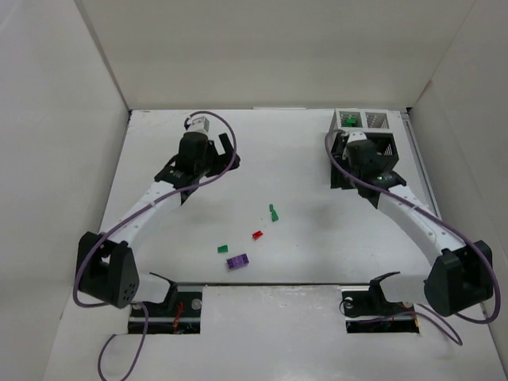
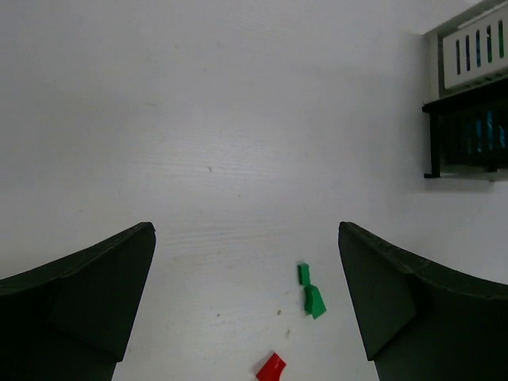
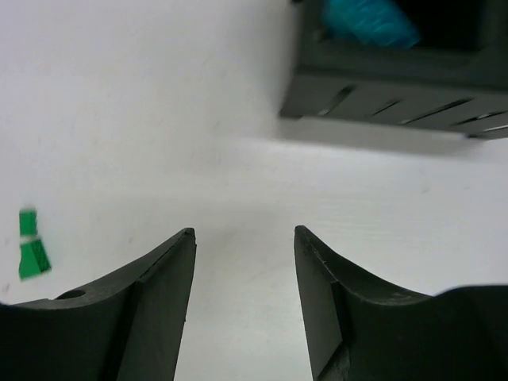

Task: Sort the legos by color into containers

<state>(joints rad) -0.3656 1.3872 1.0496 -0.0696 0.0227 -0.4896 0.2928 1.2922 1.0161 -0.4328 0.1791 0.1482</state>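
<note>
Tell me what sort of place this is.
Probably a robotics lab test cell: a white table boxed in by white walls, a left arm and right arm bolted at its near edge, toy bricks and slatted bins.

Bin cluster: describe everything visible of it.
The bin cluster stands upright at the far right of the table. It is four small square bins joined together, plastic-looking, with slatted walls. The two far bins are white, and the left one holds green legos. The two near bins are black, and teal-blue pieces lie in one of them. From above, the right arm hides most of the near left bin. The right claw, open and empty, hovers just short of a black wall without touching it.
</note>
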